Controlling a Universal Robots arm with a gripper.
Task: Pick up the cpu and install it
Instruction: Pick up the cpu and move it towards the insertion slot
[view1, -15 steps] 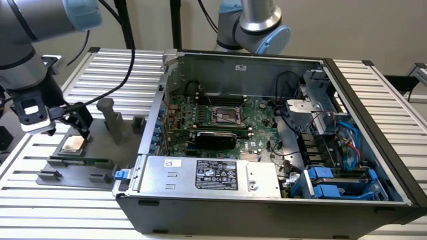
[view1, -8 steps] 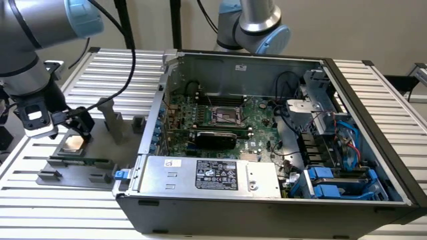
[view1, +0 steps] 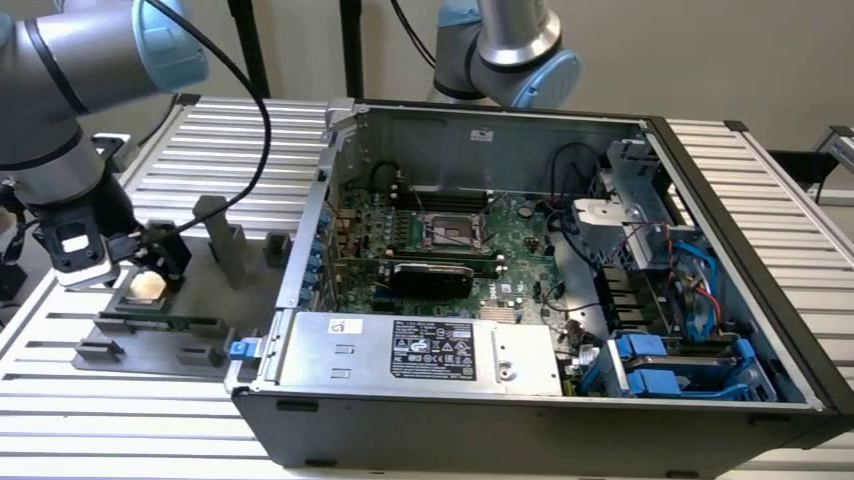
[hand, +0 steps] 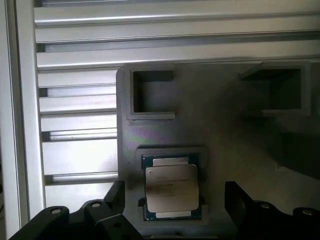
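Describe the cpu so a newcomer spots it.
At the exterior view's left, beside the open computer case, lies a grey fixture tray. The cpu sits in its recess beneath the gripper: a square silvery chip, unlike the long green memory stick.

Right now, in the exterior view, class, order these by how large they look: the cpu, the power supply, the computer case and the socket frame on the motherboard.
1. computer case
2. power supply
3. socket frame
4. cpu; only part of it shows, so its place below the socket frame is less sure.
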